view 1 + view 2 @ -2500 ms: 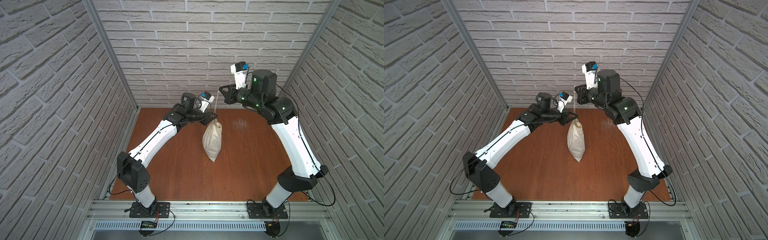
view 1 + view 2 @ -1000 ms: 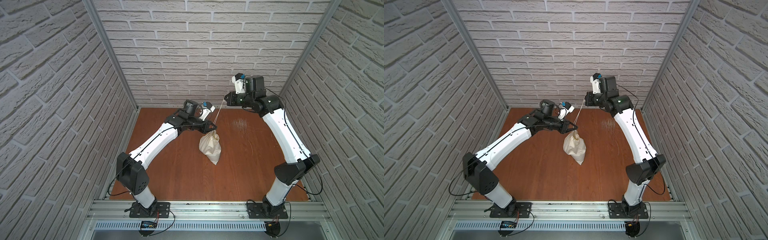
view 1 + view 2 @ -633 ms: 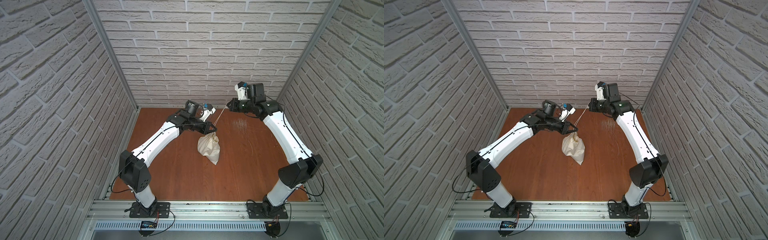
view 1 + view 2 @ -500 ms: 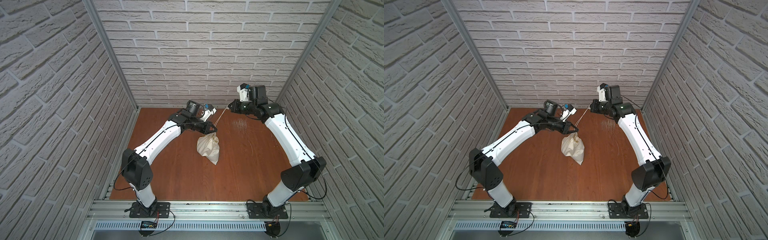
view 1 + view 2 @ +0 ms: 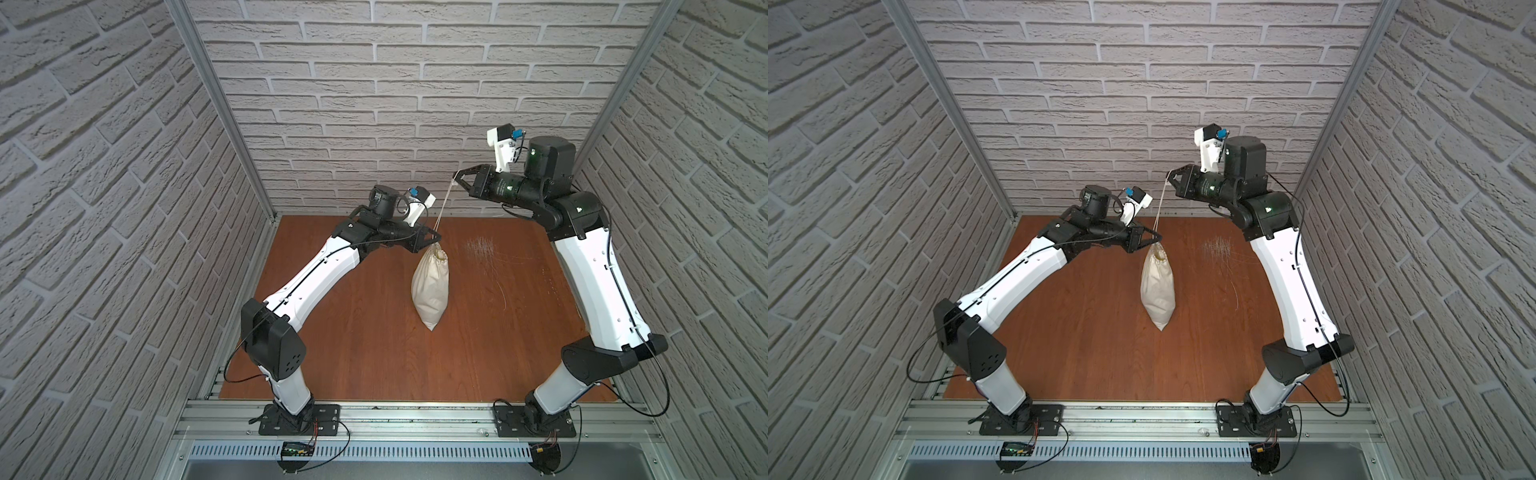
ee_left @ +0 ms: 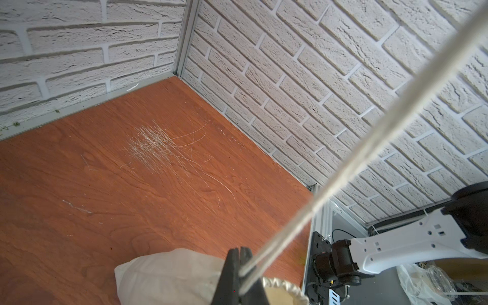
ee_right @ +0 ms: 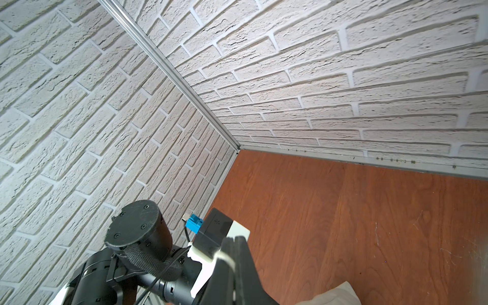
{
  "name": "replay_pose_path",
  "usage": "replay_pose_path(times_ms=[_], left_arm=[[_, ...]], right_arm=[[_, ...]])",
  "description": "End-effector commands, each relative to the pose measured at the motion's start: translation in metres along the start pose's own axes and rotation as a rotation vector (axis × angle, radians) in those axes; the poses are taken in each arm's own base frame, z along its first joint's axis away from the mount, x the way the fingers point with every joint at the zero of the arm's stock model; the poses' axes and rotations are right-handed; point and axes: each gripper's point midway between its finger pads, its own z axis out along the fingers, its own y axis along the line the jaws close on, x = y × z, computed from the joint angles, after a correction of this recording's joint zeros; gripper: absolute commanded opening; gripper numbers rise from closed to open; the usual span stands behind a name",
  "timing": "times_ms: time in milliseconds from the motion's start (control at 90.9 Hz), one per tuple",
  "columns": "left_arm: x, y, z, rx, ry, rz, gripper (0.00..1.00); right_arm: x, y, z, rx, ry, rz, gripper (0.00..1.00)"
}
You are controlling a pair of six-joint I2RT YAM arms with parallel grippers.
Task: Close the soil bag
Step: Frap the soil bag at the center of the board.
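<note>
while hung above worktop (image 5: 353,332) with left gripper (image 5: 433,240) clamped on neck of bag (image 5: 431,286) and right gripper (image 5: 460,183) clamped on taut cord (image 5: 445,206): mouth not fully cinched. risk under harder pull: cord slip, or bag yanked free.

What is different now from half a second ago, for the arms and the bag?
The right tool rose, pulling the cord up; the bag, slumped before, now hangs long and straight. The left tool stayed shut on the cord at the bag's neck. Nothing was let go.
</note>
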Motion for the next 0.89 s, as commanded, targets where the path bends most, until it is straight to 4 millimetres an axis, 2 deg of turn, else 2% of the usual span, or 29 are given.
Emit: replay_pose_path(times_ms=[0, 286, 528, 759, 880], left_arm=[[0.055, 0.016, 0.009, -0.050, 0.182, -0.135, 0.00], [0.056, 0.009, 0.015, -0.027, 0.186, -0.168, 0.04], [0.077, 0.011, 0.022, -0.031, 0.210, -0.201, 0.07], [0.088, 0.013, 0.023, -0.036, 0.221, -0.222, 0.12], [0.101, 0.012, 0.027, -0.031, 0.248, -0.227, 0.12]], right_arm=[[-0.080, 0.066, -0.049, -0.175, -0.325, -0.130, 0.03], [-0.092, 0.085, -0.061, -0.192, -0.383, -0.174, 0.03], [-0.106, 0.095, -0.072, -0.191, -0.438, -0.203, 0.03], [-0.112, 0.096, -0.077, -0.180, -0.470, -0.223, 0.03], [-0.114, 0.097, -0.079, -0.176, -0.481, -0.232, 0.03]])
